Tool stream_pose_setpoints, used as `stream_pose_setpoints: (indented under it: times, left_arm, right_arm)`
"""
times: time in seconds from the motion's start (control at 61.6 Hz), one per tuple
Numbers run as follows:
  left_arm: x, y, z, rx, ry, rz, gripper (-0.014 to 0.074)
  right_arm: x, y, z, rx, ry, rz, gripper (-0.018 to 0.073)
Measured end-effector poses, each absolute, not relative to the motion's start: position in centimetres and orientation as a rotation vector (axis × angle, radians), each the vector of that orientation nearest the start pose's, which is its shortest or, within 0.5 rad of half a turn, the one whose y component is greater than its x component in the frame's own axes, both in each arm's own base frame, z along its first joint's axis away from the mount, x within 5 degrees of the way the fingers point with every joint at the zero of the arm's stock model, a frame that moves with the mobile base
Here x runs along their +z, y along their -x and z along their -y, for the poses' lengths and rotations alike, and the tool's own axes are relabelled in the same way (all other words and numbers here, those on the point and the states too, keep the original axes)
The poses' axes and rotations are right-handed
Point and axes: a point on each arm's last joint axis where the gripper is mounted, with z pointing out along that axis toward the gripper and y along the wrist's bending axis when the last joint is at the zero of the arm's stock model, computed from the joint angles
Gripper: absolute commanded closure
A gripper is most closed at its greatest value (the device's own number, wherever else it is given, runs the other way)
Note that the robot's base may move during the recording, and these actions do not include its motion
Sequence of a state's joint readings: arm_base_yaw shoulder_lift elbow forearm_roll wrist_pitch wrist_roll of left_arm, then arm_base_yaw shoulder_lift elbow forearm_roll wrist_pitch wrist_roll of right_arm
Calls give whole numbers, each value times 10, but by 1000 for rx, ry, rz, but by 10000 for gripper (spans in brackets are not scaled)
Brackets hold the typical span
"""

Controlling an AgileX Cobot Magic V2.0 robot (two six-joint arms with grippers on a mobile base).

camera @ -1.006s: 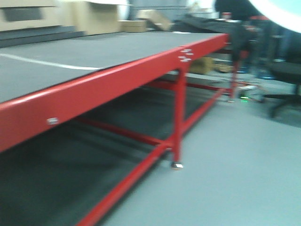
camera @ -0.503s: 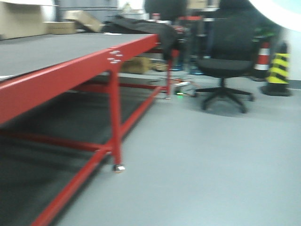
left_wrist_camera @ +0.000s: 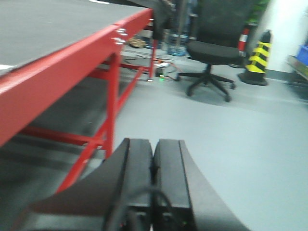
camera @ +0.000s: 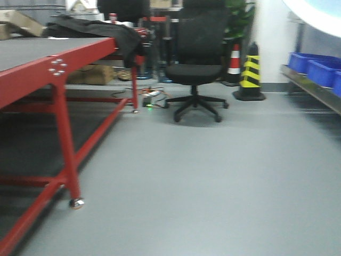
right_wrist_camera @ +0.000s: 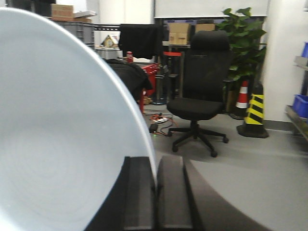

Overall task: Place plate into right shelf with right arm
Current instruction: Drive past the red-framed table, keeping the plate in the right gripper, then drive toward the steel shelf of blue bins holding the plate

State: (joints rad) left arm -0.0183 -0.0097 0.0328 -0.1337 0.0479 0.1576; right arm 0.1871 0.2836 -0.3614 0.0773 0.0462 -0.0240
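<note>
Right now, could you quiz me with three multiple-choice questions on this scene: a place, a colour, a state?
1. Where do the blue plastic bins sit?
A) on the floor
B) on the shiny steel shelf at the right
C) on a box

2. What colour is the swivel office chair?
A) black
B) red
C) white

3. The right gripper is:
A) open, empty
B) holding a cup
C) shut on the glossy white round plate

Answers: 1 B, bins line it; 2 A, seat and back are black; 3 C, rim sits between its fingers.

plate [right_wrist_camera: 62,120] cut off left/bottom | right shelf [camera: 314,89] cut by rt edge
</note>
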Motion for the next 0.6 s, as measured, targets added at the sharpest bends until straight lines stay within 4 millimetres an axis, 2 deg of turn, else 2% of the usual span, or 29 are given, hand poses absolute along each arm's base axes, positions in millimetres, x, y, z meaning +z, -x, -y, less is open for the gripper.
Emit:
stream_pose_setpoints:
  times: [0.601]
  left_arm:
    - [198, -57, 2, 0, -38, -1554, 724]
  right_arm:
    - [313, -72, -14, 199, 100, -1451, 505]
